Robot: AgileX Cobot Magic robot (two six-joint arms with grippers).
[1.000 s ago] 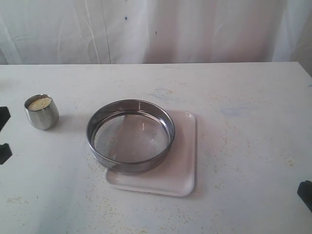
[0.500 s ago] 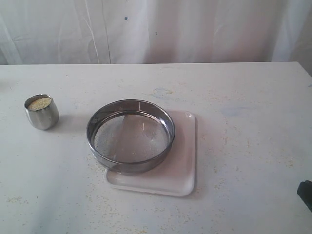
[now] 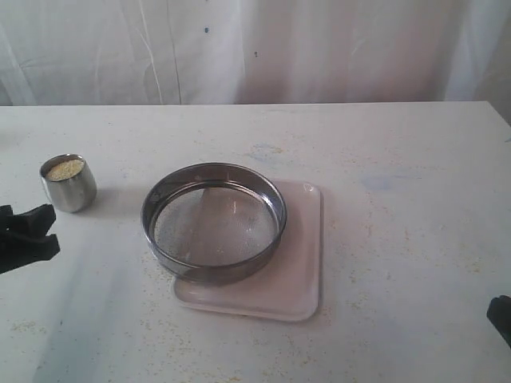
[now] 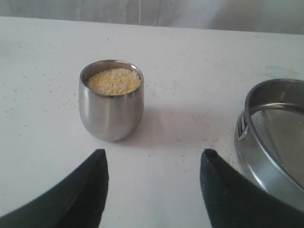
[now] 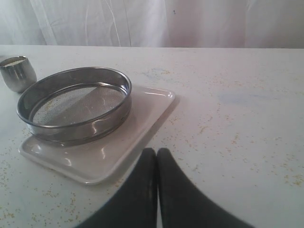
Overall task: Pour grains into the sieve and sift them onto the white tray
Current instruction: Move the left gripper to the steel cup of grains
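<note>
The yellowish grains (image 3: 65,169) (image 4: 114,80) fill a small steel cup (image 3: 69,183) (image 4: 111,102) standing at the table's left. The round sieve (image 3: 214,221) (image 5: 75,104) with its metal rim rests on the left part of the white tray (image 3: 299,271) (image 5: 118,147); its mesh looks empty. My left gripper (image 3: 36,231) (image 4: 152,159) is open, low over the table just in front of the cup, nothing between its fingers. My right gripper (image 5: 156,154) is shut and empty, at the right front edge, short of the tray's near corner.
Stray grain specks are scattered over the white table (image 3: 399,175), most around the tray. A white curtain (image 3: 255,48) hangs behind the table's far edge. The sieve's rim (image 4: 270,161) lies some way to the right of my left gripper's finger.
My left gripper, out of sight half a second ago, has come in from the left edge and now sits just in front of the cup. The right gripper has not moved.
</note>
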